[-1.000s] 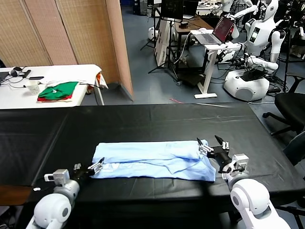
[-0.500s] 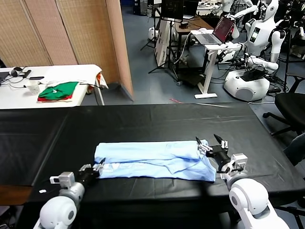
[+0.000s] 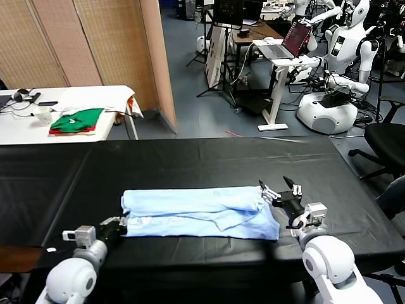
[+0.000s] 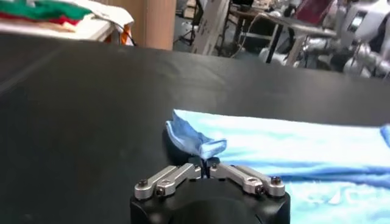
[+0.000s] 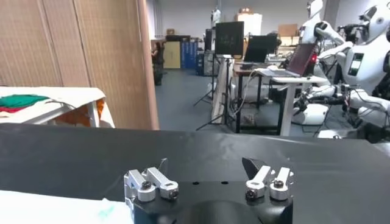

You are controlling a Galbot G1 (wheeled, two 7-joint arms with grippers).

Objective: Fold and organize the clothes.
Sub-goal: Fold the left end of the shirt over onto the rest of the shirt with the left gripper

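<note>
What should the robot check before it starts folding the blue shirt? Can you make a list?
1. Left gripper shut on a corner of the T-shirt: ok.
2. Right gripper holding the shirt's other end: not ok, its fingers are open.
3. Shirt lying flat: not ok, wrinkled and bunched.
4. Shirt fully on the black table: ok.
5. Lettering side up or down: cannot tell.

The T-shirt [image 4: 292,146] runs off the left wrist view's edge; its lettering is too faint to read
</note>
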